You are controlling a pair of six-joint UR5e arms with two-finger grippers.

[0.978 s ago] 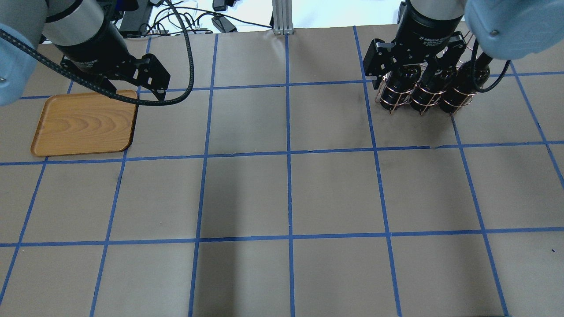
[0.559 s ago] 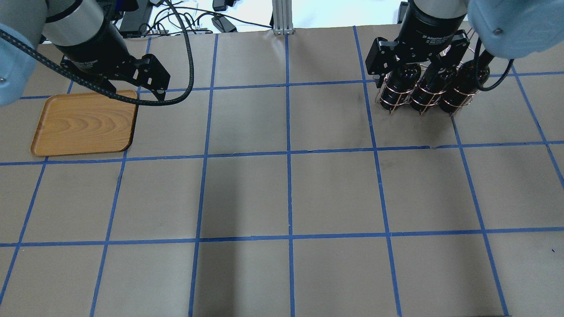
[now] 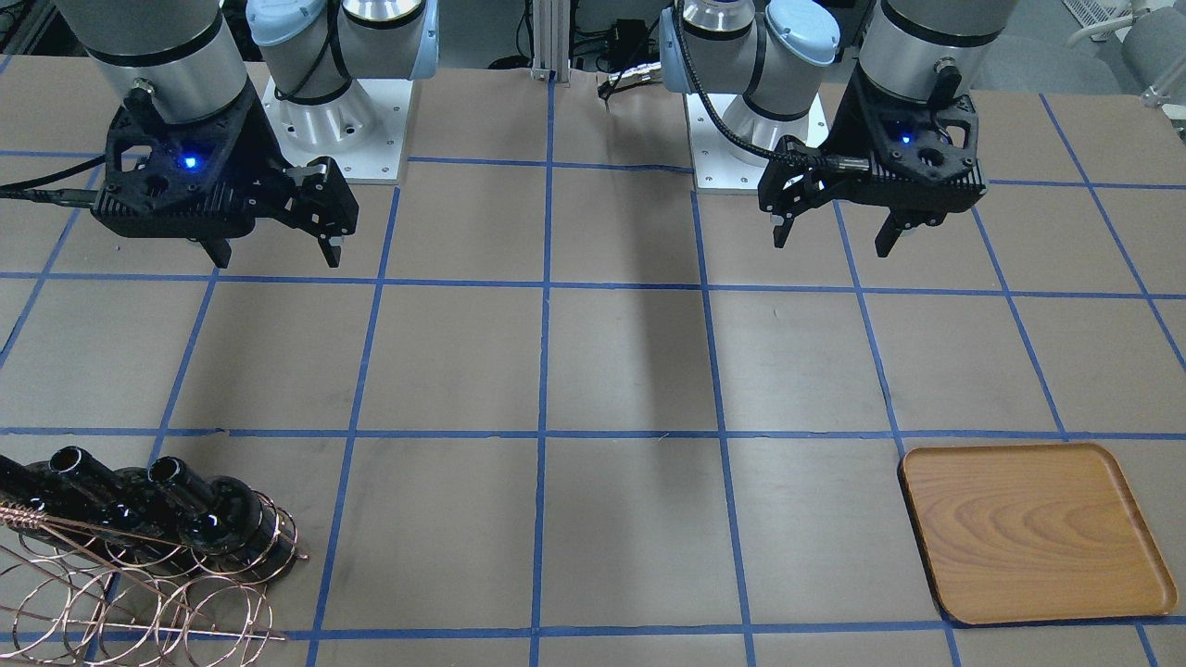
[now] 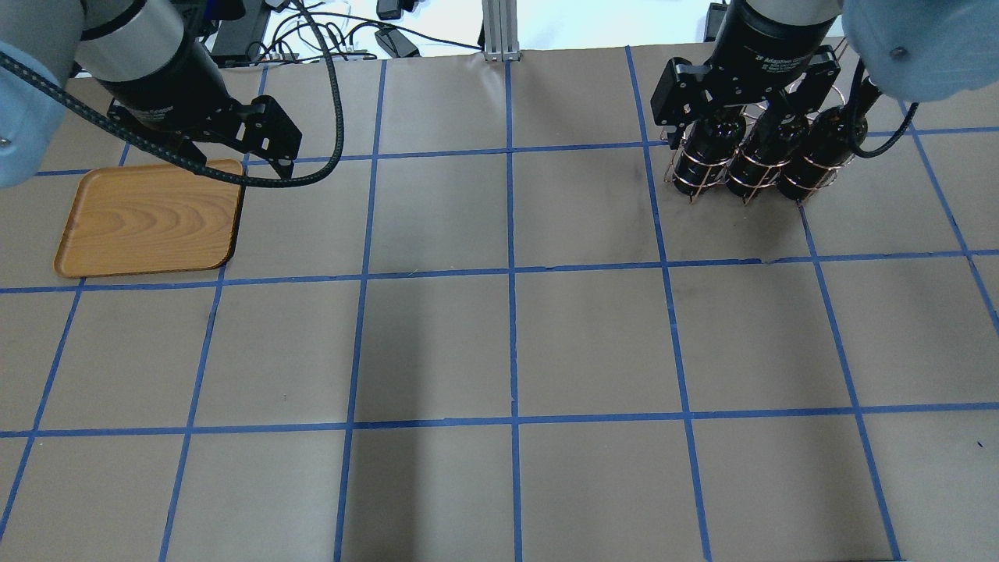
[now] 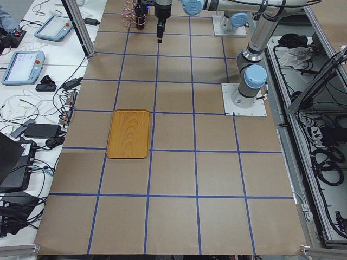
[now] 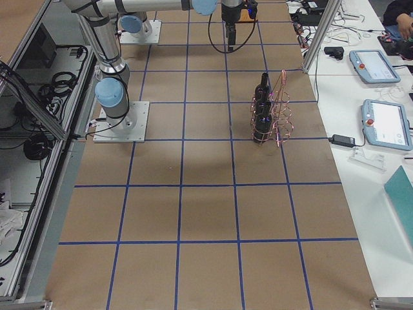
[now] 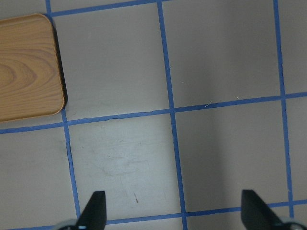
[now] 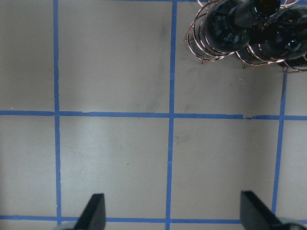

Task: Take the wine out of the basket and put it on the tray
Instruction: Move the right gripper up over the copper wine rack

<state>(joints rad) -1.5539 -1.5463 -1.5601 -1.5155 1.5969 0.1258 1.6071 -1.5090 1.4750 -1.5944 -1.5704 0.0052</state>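
Note:
Three glossy black wine bottles (image 4: 749, 165) stand side by side in the copper wire basket (image 4: 687, 183) at the far right of the table; they also show in the front view (image 3: 213, 519) and the right wrist view (image 8: 225, 24). The wooden tray (image 4: 148, 218) lies bare at the far left, also in the front view (image 3: 1028, 533). My right gripper (image 4: 741, 113) is open and empty, held high on the robot's side of the basket (image 3: 139, 593), apart from it. My left gripper (image 4: 242, 164) is open and empty, high beside the tray's corner (image 7: 24, 67).
The table is brown paper with a blue tape grid. Cables and devices lie beyond the far edge (image 4: 328, 39). A metal post (image 4: 499, 31) stands at the far middle.
My right gripper has hardly moved. The left arm, the tray and the bottles have not moved.

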